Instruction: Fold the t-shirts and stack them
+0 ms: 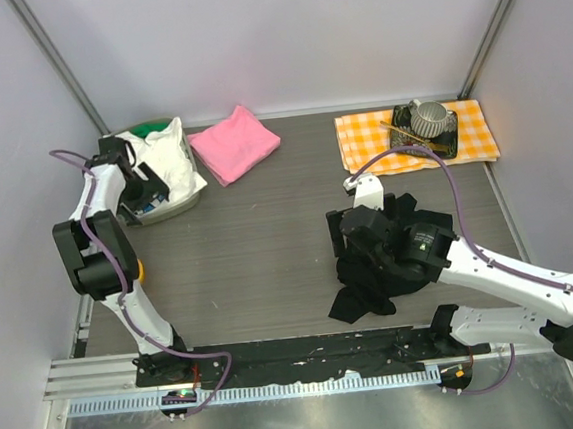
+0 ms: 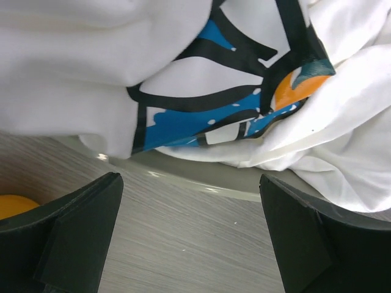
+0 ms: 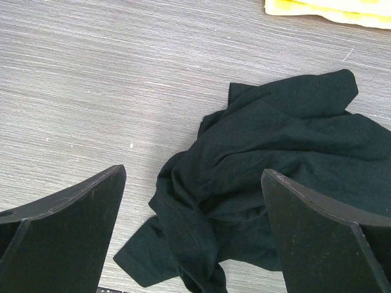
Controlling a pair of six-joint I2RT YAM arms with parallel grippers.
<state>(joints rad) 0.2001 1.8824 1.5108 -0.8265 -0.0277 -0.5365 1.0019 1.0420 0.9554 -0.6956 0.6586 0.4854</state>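
Observation:
A crumpled black t-shirt [image 1: 362, 293] lies on the table at front right; it also shows in the right wrist view [image 3: 275, 152]. My right gripper [image 1: 362, 253] hovers over it, jaws wide open and empty [image 3: 192, 244]. A folded pink t-shirt [image 1: 232, 145] lies at the back centre-left. A white t-shirt with a blue, black and orange print [image 1: 166, 160] sits heaped in a grey-green basin [image 1: 193, 198] at back left; the print is close up in the left wrist view [image 2: 201, 116]. My left gripper [image 1: 146, 192] is at the basin's near side, open and empty [image 2: 189, 244].
An orange-and-white checked cloth [image 1: 470, 133] lies at the back right with a black tray [image 1: 448, 145] and a metal mould [image 1: 429, 117] on it. The basin's rim [image 2: 208, 183] shows close ahead of the left fingers. Cage walls close in the back and sides.

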